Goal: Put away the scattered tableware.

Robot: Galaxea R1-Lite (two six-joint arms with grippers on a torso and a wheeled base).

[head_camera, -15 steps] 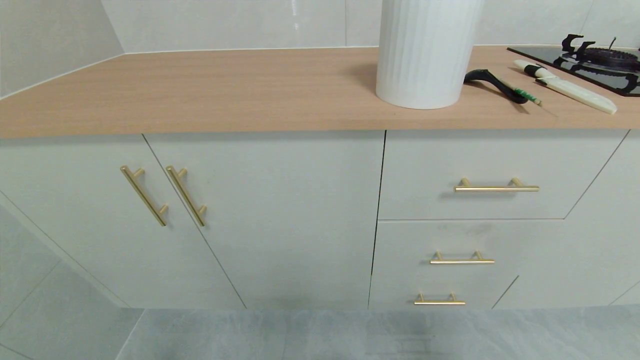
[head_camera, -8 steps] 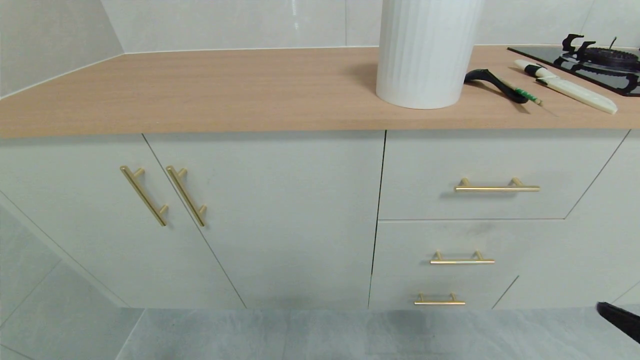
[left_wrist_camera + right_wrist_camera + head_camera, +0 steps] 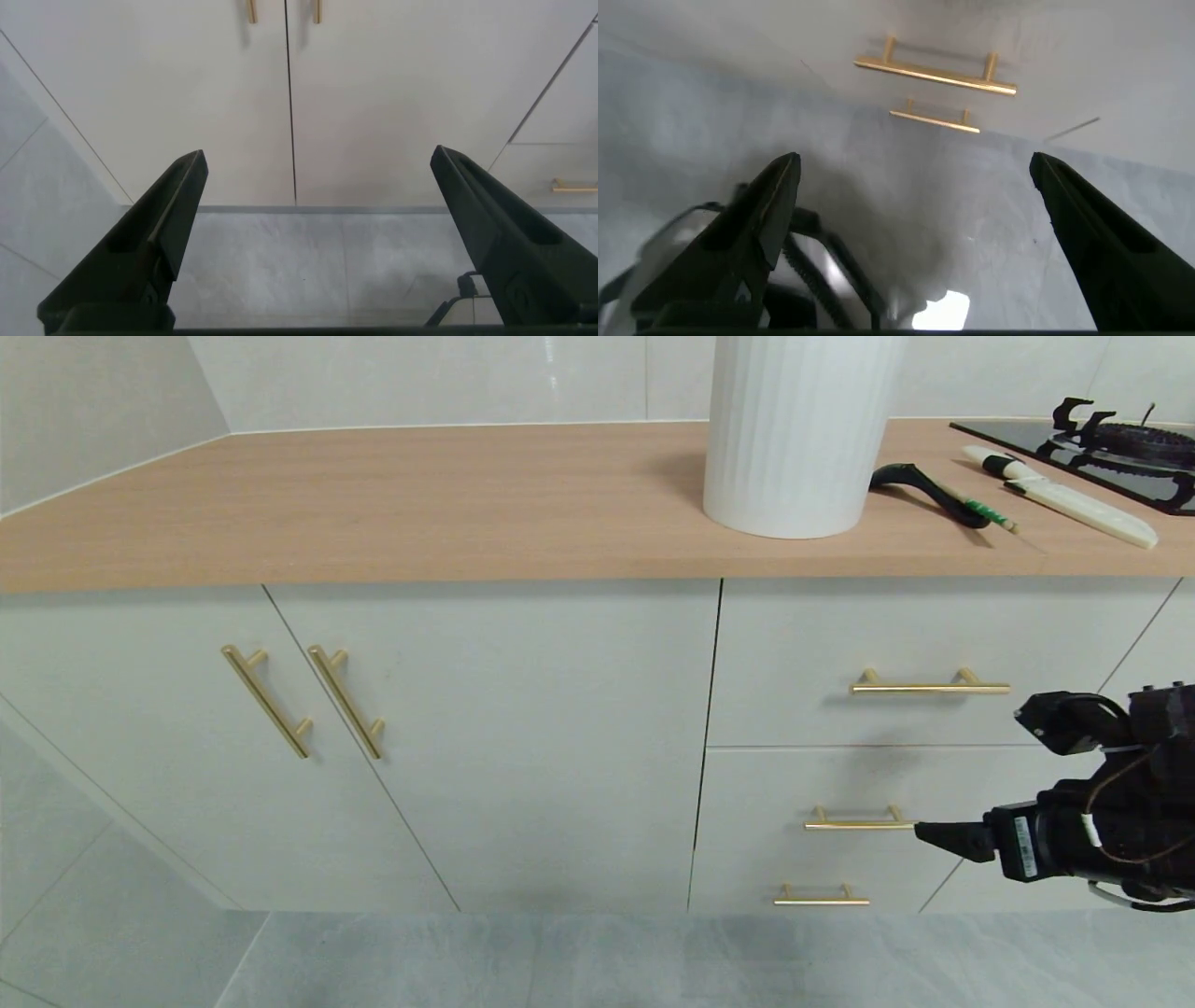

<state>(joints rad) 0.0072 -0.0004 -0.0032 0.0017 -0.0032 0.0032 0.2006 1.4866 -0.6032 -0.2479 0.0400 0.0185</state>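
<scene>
Two claws spread wide: the left claw [image 3: 318,157] facing the cabinet doors [image 3: 392,93], the right claw [image 3: 915,161] near the drawer handles [image 3: 934,75]

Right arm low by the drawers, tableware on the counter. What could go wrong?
Open right gripper is level with the middle drawer handle; a finger might snag it rising.
Knife lies flat near the counter edge; a poor pinch could push it off.
Black-handled tool lies beside the white container; a reach may bump it.
</scene>
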